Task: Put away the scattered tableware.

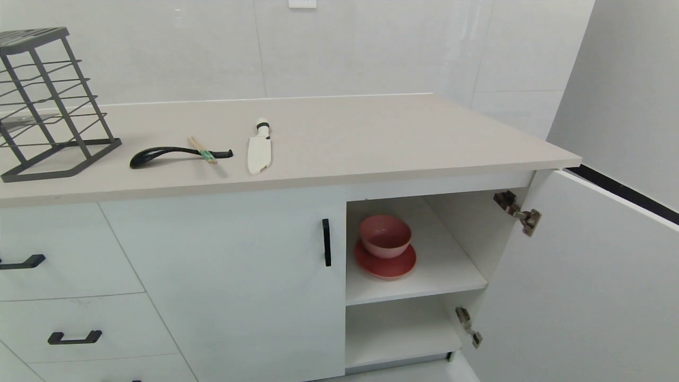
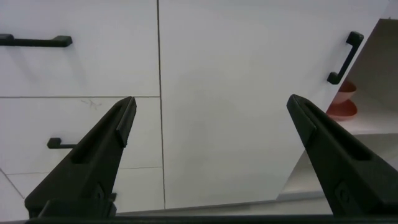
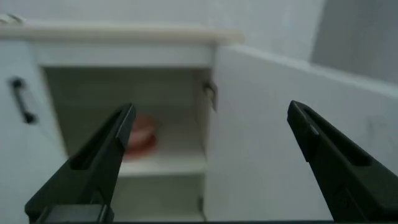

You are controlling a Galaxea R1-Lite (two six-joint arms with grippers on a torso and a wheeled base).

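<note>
On the beige countertop [image 1: 371, 138] lie a black ladle [image 1: 170, 155], a pair of chopsticks [image 1: 202, 150] crossing its handle, and a cream knife [image 1: 260, 149] with a black band. A pink bowl [image 1: 385, 235] sits on a red plate [image 1: 386, 263] on the upper shelf of the open cabinet [image 1: 424, 276]; bowl and plate [image 2: 342, 102] appear past the door edge in the left wrist view, and the bowl [image 3: 141, 132] shows in the right wrist view. My left gripper [image 2: 211, 107] is open, facing the shut cabinet door. My right gripper [image 3: 210, 115] is open before the open cabinet.
A black wire rack [image 1: 48, 101] stands at the counter's left end. The cabinet's right door [image 1: 583, 281] is swung wide open. Drawers with black handles [image 1: 74, 337] are on the left, and the shut door has a vertical black handle [image 1: 326, 242]. The lower shelf [image 1: 398, 331] is bare.
</note>
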